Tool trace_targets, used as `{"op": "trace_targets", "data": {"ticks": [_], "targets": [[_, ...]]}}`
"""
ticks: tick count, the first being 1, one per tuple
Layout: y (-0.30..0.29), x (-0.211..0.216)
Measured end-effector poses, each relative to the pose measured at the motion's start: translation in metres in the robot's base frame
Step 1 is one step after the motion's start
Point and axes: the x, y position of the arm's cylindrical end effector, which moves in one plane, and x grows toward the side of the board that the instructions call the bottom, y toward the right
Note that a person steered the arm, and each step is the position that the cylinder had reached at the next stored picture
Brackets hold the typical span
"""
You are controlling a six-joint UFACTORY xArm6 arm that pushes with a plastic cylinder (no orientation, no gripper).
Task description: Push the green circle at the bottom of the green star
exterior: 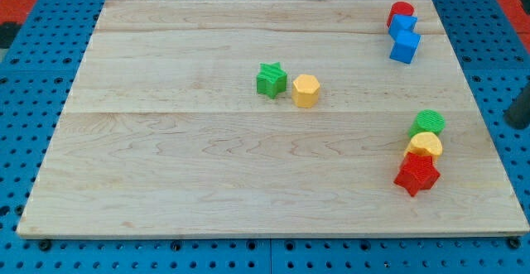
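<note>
My tip (515, 118) at view's right edge, off board, end partly cut off. Green circle (429, 122) just left of it; green star (271, 80) far left, slightly higher.

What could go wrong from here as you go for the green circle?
The green circle touches the yellow block, which sits against the red star; a sloppy push may drag them. The yellow hexagon beside the green star could get bumped. My tip is only partly visible.
</note>
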Motion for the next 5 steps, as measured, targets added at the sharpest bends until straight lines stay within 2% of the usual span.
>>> {"op": "trace_targets", "data": {"ticks": [1,2,3,4,5], "targets": [[-0.108,0.004],[-0.191,-0.003],[-0.277,-0.032],[-0.344,0.009],[-0.356,0.096]]}}
